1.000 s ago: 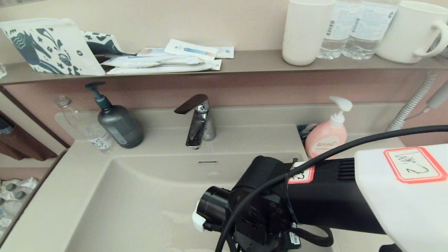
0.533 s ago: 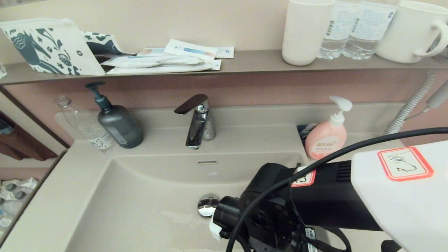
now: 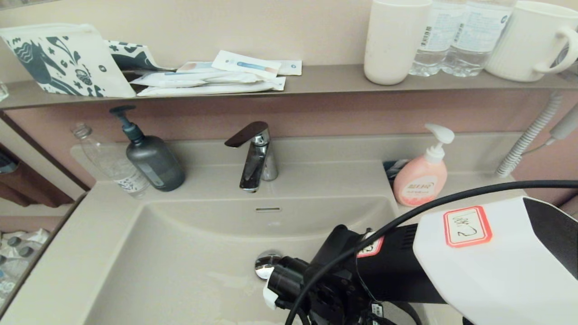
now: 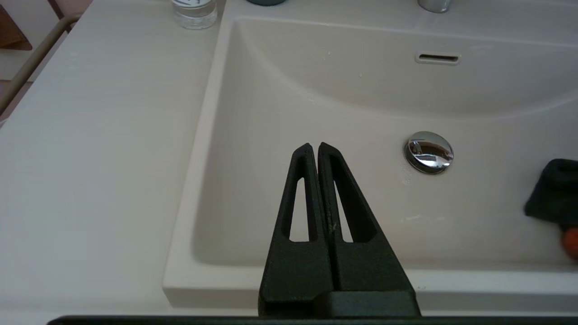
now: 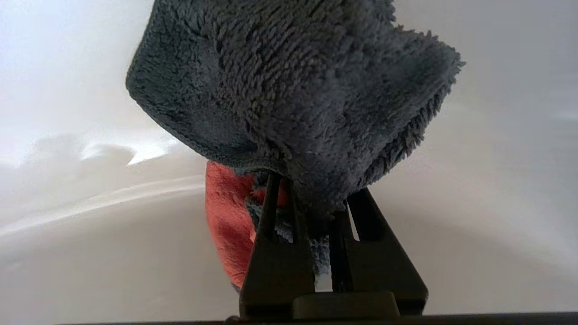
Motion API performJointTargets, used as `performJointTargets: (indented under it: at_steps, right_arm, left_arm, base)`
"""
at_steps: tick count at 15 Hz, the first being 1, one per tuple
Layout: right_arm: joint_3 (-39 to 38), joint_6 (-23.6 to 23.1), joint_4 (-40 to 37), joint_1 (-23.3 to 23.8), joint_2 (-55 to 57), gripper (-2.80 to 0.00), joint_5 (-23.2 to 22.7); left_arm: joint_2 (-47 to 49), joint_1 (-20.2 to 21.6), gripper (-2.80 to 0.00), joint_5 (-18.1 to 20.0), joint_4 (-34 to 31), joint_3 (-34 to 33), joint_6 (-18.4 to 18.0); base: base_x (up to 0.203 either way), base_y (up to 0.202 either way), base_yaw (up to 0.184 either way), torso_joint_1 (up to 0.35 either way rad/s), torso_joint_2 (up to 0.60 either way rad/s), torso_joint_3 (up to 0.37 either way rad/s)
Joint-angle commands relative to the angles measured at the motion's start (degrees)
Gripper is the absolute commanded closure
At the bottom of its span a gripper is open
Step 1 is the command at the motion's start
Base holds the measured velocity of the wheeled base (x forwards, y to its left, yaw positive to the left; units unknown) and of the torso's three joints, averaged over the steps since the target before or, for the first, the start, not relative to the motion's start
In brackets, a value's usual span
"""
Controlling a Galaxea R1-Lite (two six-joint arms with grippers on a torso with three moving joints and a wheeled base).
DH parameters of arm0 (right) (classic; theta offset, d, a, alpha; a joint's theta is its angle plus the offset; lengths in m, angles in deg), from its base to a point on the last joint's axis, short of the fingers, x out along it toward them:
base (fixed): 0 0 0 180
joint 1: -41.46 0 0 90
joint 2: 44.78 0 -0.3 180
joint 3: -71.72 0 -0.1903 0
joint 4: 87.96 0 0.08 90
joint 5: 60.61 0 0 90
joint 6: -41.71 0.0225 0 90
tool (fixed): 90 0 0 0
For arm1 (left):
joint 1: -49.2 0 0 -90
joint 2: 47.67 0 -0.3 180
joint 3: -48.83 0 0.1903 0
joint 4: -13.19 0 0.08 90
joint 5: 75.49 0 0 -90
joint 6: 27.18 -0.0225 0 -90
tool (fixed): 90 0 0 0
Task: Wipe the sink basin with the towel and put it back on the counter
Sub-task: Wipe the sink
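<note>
The beige sink basin (image 3: 180,253) has a chrome drain plug (image 3: 266,264) at its middle. My right gripper (image 5: 312,192) is down inside the basin, shut on the towel (image 5: 289,90). The cloth bunches charcoal over the fingertips, with a coral red fold hanging beside them. In the head view my right arm (image 3: 397,271) hides that gripper and the towel. The left wrist view catches the towel (image 4: 553,192) right of the drain plug (image 4: 429,151). My left gripper (image 4: 314,146) is shut with nothing in it, above the basin's near left part. The counter (image 3: 90,212) borders the basin.
A chrome faucet (image 3: 255,155) stands behind the basin, with a dark pump bottle (image 3: 151,158) and a clear bottle (image 3: 110,162) at its left. A pink soap dispenser (image 3: 424,174) stands at the back right. The shelf (image 3: 325,79) above holds cups, bottles and packets.
My right arm has moved lower and toward the basin's near side with the towel, uncovering the drain plug. Over the last half second it shifted slightly left and lower.
</note>
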Motion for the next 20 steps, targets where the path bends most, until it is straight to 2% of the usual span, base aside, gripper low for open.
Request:
performJointTargets:
  at_steps: [1,7,18,20]
  right_arm:
    - [0.0,0.3,1.1,-0.1,1.4,0.00,-0.2]
    - [1.3,-5.7,10.3,-0.7,5.0,0.00,-1.2]
    - [18.7,-6.4,10.6,-4.3,14.0,0.00,-4.5]
    - [20.0,-6.9,13.5,-4.5,14.2,0.00,-5.5]
  left_arm:
    - [0.1,0.0,0.00,0.0,0.0,0.0,0.0]
    - [0.1,0.0,0.00,0.0,0.0,0.0,0.0]
    - [0.1,0.0,0.00,-0.1,0.0,0.0,0.0]
    - [0.1,0.0,0.00,0.0,0.0,0.0,0.1]
  base:
    - [0.000,0.000,0.000,0.000,0.00,0.000]
    - [0.000,0.000,0.000,0.000,0.00,0.000]
    - [0.000,0.000,0.000,0.000,0.00,0.000]
    - [0.000,0.000,0.000,0.000,0.00,0.000]
